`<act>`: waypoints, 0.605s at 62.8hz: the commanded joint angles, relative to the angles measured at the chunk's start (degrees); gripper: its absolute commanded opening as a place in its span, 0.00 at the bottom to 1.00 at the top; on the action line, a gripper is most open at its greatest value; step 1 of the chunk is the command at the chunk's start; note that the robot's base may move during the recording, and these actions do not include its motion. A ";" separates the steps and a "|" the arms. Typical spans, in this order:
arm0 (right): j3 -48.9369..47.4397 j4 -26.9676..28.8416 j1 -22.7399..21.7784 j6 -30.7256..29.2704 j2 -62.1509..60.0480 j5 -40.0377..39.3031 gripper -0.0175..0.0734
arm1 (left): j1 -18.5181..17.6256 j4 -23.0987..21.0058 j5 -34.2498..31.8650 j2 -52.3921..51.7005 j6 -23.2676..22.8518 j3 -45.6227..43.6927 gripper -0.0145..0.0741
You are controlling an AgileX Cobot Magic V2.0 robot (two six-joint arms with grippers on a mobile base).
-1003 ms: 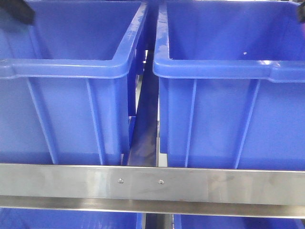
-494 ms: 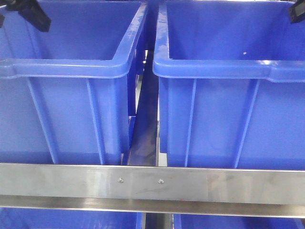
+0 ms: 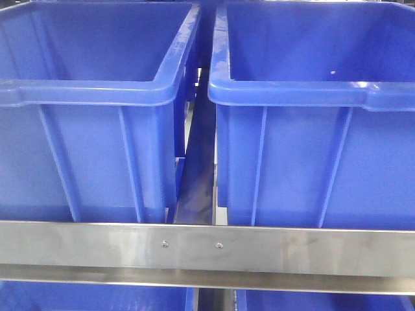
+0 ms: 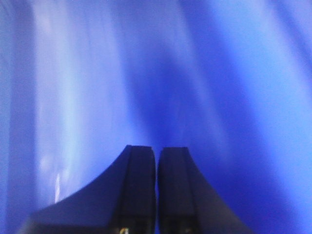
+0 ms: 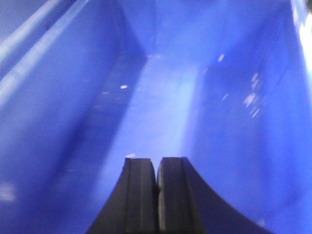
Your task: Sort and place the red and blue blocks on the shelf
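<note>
The shelf shows in the front view as a brushed steel front rail [image 3: 207, 249] with two small screws. Two large blue bins stand on it, one left [image 3: 91, 91] and one right [image 3: 311, 91]. No red or blue block shows in any view. My left gripper [image 4: 156, 152] is shut and empty, seen against a blurred blue bin wall [image 4: 97, 73]. My right gripper [image 5: 157, 163] is shut and empty, looking into a blue bin down to its floor [image 5: 161, 107]. Neither gripper shows in the front view.
A narrow gap [image 3: 198, 175] runs between the two bins. The tops of two more blue bins [image 3: 91, 298] show on the tier below the rail.
Both dark grippers stood at the top corners of the front view earlier. They have since left that view.
</note>
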 commanded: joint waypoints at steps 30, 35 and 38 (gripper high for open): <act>3.25 0.26 -13.16 1.04 -16.41 -0.87 0.26 | 3.99 -1.43 -18.90 -21.54 -8.22 17.67 0.31; 5.32 -0.54 -14.53 0.41 -19.24 -1.25 0.26 | 6.19 -1.43 -19.16 -24.98 -8.22 20.23 0.31; 6.96 -1.85 -14.53 0.26 -20.98 -1.76 0.26 | 7.29 -1.43 -19.16 -26.70 -8.22 21.59 0.31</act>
